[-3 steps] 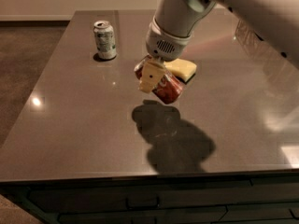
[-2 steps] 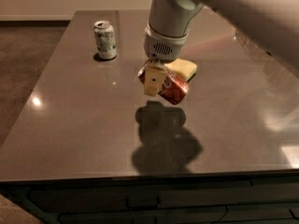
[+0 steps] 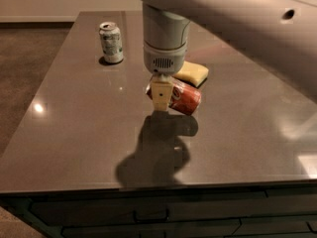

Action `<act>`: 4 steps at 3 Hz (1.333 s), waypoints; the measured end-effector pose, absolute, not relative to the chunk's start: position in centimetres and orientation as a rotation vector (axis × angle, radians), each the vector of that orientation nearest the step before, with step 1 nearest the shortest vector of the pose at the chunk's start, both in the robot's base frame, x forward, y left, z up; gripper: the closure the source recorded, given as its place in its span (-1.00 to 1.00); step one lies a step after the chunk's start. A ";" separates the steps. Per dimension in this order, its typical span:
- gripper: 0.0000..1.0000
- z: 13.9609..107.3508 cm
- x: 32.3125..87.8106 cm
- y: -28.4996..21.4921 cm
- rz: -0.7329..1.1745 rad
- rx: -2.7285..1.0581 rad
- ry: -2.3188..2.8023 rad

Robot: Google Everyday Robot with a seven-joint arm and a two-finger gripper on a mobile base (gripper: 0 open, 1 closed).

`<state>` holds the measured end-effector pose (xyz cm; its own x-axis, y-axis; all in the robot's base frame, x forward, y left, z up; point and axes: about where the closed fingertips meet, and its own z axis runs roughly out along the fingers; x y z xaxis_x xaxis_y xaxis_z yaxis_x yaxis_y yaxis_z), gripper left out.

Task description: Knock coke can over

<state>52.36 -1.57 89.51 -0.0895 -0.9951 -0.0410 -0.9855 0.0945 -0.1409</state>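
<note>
The red coke can (image 3: 184, 99) is held tipped on its side above the dark table (image 3: 74, 133), its silver end pointing to the upper left. My gripper (image 3: 162, 102) hangs straight down from the grey wrist and sits right against the can's left end, partly covering it. The can does not rest on the table but is held just above it. The gripper's shadow falls on the table just below.
A white-and-green can (image 3: 111, 42) stands upright at the back left. A yellow sponge (image 3: 192, 73) lies just behind the coke can. The big white arm (image 3: 237, 19) spans the upper right. The table's front edge (image 3: 148, 185) is close.
The gripper has come forward and lower over the table, with the coke can staying at its tip. The can is now held flatter on its side. The white-and-green can and sponge have not moved.
</note>
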 end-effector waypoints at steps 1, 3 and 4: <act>1.00 89.0 52.0 -1.1 -0.163 -2.082 2.214; 0.70 87.3 51.9 0.1 -0.172 -2.163 2.193; 0.21 86.5 52.1 0.6 -0.166 -2.193 2.188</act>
